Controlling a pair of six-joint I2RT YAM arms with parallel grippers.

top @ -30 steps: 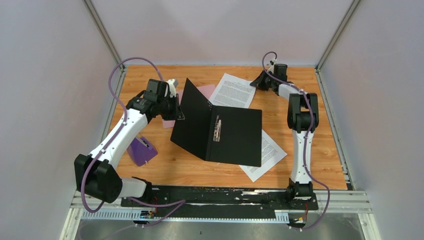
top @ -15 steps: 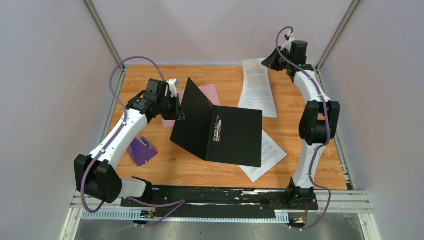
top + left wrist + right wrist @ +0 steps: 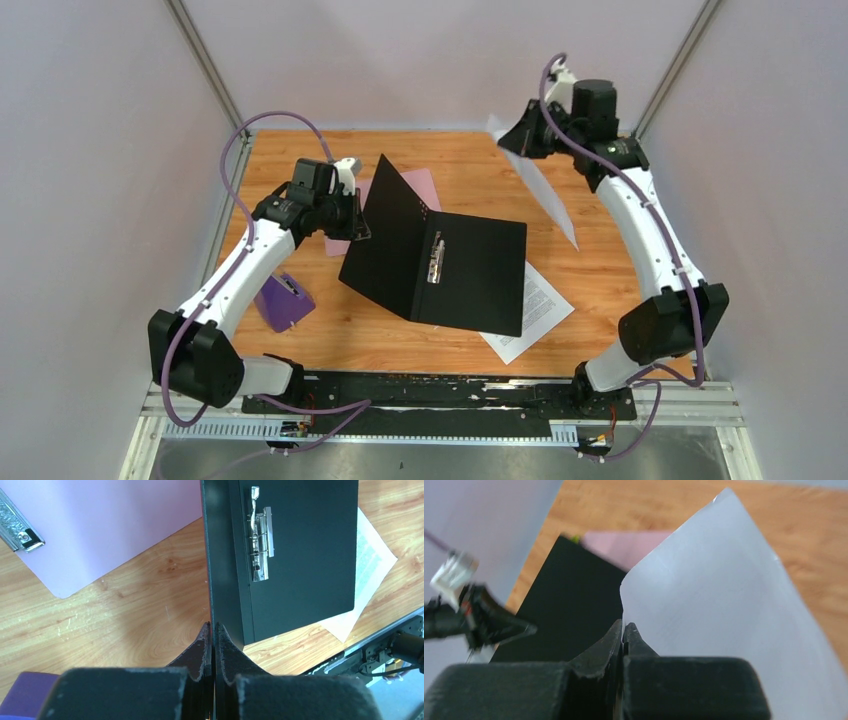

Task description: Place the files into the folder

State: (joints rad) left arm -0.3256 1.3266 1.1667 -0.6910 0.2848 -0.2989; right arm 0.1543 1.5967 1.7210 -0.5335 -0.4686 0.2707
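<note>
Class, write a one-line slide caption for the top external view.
Left tool holds the black folder open while the right tool holds one sheet raised.

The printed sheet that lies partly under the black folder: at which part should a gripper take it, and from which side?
Likely the sheet at its bare right corner, coming from the right. The black folder covers its left part; only the right strip and near corner show. It lies flat on the table, so the edge must be lifted first.
</note>
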